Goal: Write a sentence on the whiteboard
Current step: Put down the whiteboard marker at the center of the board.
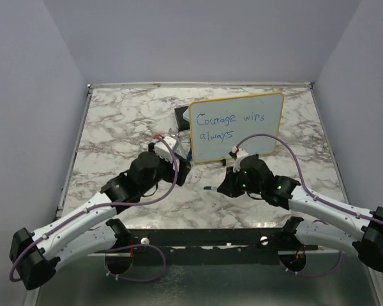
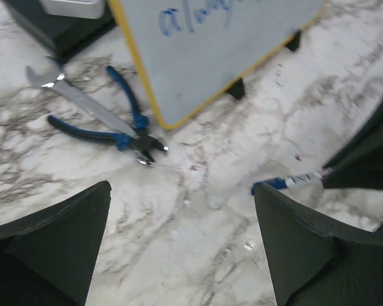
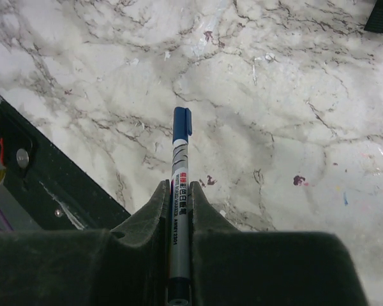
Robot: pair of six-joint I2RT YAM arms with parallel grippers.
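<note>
The whiteboard (image 1: 236, 127) with a yellow frame stands propped at mid table, with "Courage wins always" written on it in blue; its lower corner shows in the left wrist view (image 2: 210, 57). My right gripper (image 1: 222, 187) is shut on a silver whiteboard marker with a blue cap (image 3: 180, 172), held low over the marble in front of the board; the marker's tip also shows in the left wrist view (image 2: 287, 182). My left gripper (image 1: 179, 171) is open and empty, just left of the board's lower left corner, fingers (image 2: 57, 248) wide apart above bare marble.
Blue-handled pliers (image 2: 102, 121) lie on the marble by the board's left corner. A small grey-and-black box (image 1: 180, 116) sits behind the board's left edge. The table's dark front edge (image 3: 51, 185) lies near my right gripper. Purple walls enclose the table.
</note>
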